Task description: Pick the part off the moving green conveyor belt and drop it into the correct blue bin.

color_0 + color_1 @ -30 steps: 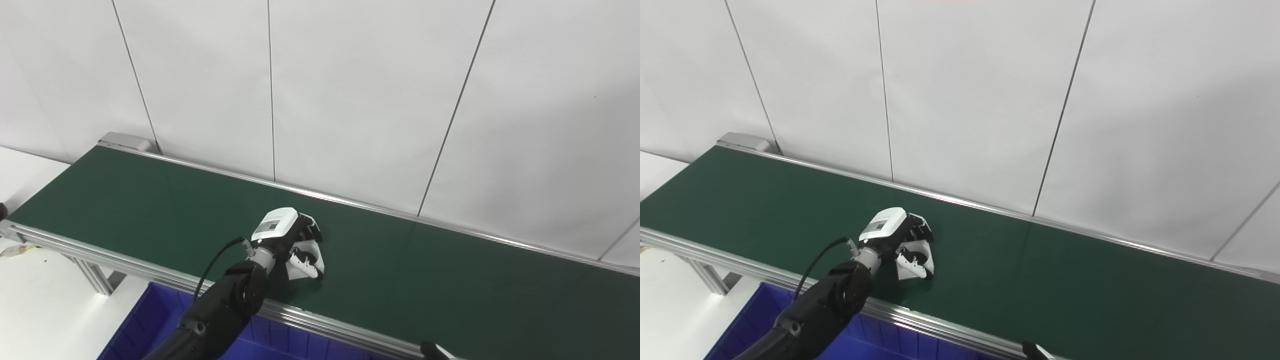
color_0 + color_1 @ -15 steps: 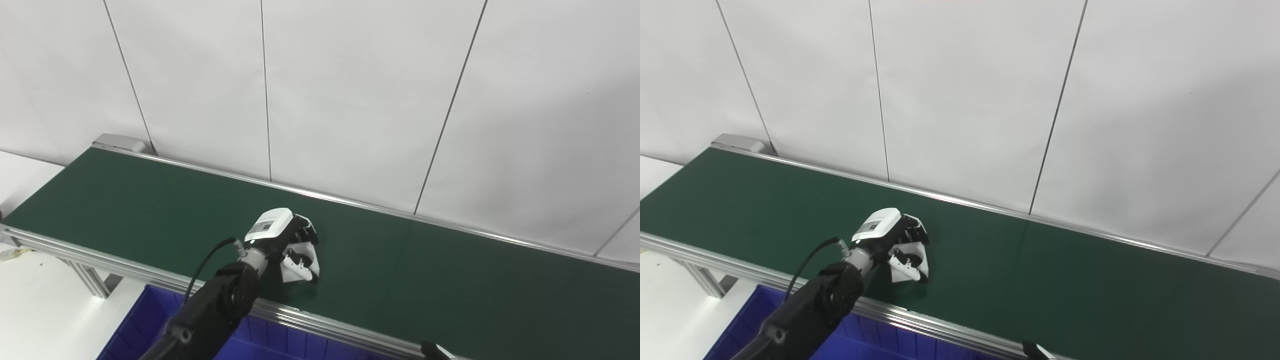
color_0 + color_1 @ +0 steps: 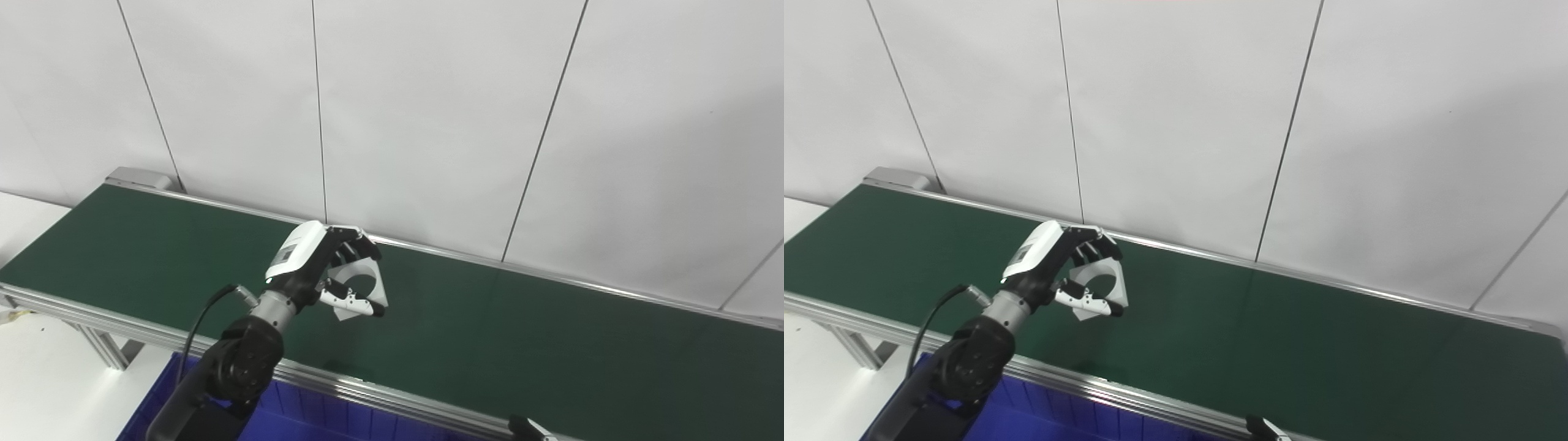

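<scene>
In the left eye view, the left hand (image 3: 318,263) is raised above the green conveyor belt (image 3: 490,331), its dark fingers (image 3: 361,245) and thumb clamped on the white part (image 3: 361,288), a flat plate with a round hole through it, held tilted and clear of the belt surface. The arm comes up from the bottom left over the belt's near metal rail (image 3: 380,395), and the blue bin (image 3: 318,422) lies just below that rail. Only a small dark tip of the right hand (image 3: 520,425) shows at the bottom edge, so I cannot tell whether it is apart or closed. In the right eye view, the left hand (image 3: 1053,257) pinches the part (image 3: 1102,285) the same way, above the belt (image 3: 1274,343), with white wall panels (image 3: 1182,110) behind.
</scene>
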`<act>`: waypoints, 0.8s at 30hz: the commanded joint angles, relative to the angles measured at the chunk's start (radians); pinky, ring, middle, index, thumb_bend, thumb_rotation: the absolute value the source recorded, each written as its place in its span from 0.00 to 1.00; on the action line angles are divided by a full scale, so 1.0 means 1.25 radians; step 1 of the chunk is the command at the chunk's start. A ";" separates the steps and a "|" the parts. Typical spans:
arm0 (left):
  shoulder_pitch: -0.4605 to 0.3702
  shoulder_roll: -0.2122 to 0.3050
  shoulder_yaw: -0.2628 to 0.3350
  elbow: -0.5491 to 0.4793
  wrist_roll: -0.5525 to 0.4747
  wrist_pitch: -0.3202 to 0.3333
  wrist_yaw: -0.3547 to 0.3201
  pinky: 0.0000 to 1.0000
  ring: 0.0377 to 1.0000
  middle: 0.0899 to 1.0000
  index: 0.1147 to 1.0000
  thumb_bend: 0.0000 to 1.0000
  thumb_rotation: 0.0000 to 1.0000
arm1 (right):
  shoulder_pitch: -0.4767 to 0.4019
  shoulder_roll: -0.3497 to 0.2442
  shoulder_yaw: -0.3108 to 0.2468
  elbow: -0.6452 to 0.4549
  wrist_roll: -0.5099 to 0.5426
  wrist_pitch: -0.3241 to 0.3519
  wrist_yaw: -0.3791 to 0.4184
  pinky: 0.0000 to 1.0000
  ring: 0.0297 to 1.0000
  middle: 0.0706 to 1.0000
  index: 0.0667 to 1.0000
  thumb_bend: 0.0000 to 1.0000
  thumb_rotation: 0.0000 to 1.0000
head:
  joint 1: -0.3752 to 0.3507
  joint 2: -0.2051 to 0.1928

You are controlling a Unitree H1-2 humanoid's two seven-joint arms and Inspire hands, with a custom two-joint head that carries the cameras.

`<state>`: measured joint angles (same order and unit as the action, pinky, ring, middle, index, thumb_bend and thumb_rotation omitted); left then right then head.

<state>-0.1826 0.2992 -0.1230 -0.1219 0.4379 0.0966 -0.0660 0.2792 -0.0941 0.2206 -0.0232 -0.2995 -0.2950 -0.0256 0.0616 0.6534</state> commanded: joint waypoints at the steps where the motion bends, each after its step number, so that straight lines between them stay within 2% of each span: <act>1: 0.009 0.003 0.013 -0.040 -0.034 -0.012 -0.013 0.43 0.40 0.43 0.47 0.50 0.00 | 0.002 0.011 -0.004 -0.033 -0.002 -0.047 -0.016 0.70 0.78 0.78 0.79 0.70 0.27 | -0.003 0.001; 4: 0.034 0.004 0.019 -0.059 -0.056 -0.010 -0.024 0.43 0.40 0.44 0.46 0.50 0.00 | 0.004 0.015 -0.003 -0.038 -0.009 -0.047 -0.021 0.69 0.77 0.78 0.78 0.70 0.29 | -0.046 0.015; 8: 0.077 0.003 0.032 -0.063 -0.109 -0.045 -0.034 0.42 0.39 0.44 0.47 0.50 0.00 | 0.008 0.023 0.002 -0.056 -0.010 -0.030 -0.017 0.70 0.77 0.78 0.78 0.70 0.29 | -0.081 0.040; 12: 0.114 0.011 0.032 -0.053 -0.143 -0.085 -0.048 0.44 0.41 0.45 0.46 0.50 0.00 | 0.009 0.030 0.006 -0.074 -0.023 -0.012 -0.013 0.68 0.77 0.78 0.80 0.70 0.34 | -0.104 0.062; 20: 0.191 0.008 0.027 -0.034 -0.166 -0.141 -0.060 0.43 0.41 0.44 0.45 0.50 0.00 | 0.009 0.046 0.007 -0.093 -0.058 0.024 -0.010 0.66 0.75 0.79 0.81 0.71 0.36 | -0.130 0.080; 24: 0.221 0.010 0.015 -0.003 -0.178 -0.198 -0.069 0.40 0.39 0.44 0.46 0.50 0.00 | 0.013 0.045 0.013 -0.117 -0.077 0.059 0.002 0.65 0.76 0.80 0.83 0.71 0.37 | -0.140 0.094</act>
<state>0.0985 0.2995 -0.0999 -0.1137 0.2311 -0.0906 -0.1498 0.2951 -0.0452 0.2332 -0.1308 -0.3886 -0.2377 -0.0269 -0.1135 0.7700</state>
